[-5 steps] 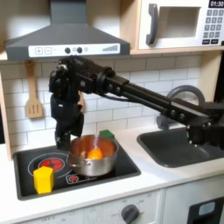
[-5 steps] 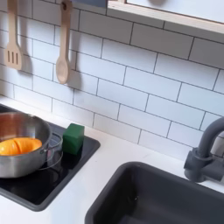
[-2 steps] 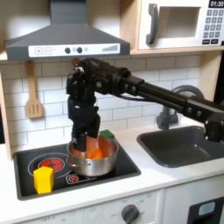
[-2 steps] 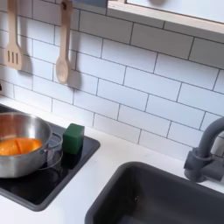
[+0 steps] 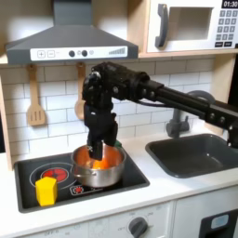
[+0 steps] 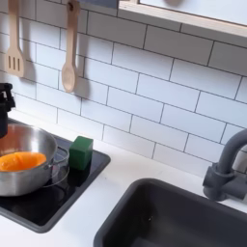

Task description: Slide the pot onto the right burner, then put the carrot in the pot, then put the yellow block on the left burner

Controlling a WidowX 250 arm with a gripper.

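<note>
Several white keypad labels [image 5: 226, 28] show, with digits that can be read.

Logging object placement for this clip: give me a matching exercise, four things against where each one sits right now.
Things:
1. carrot
2. yellow block
3. green block
4. tool

Places:
A. front edge of the cooktop, near the uncovered burner
B. inside the pot
C. over the pot
D. on the cooktop behind the pot

Pairs: 1-B, 2-A, 3-D, 4-C

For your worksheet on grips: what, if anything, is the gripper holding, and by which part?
Nothing. The gripper reaches down into the pot over the carrot, but its fingertips are empty.
</note>
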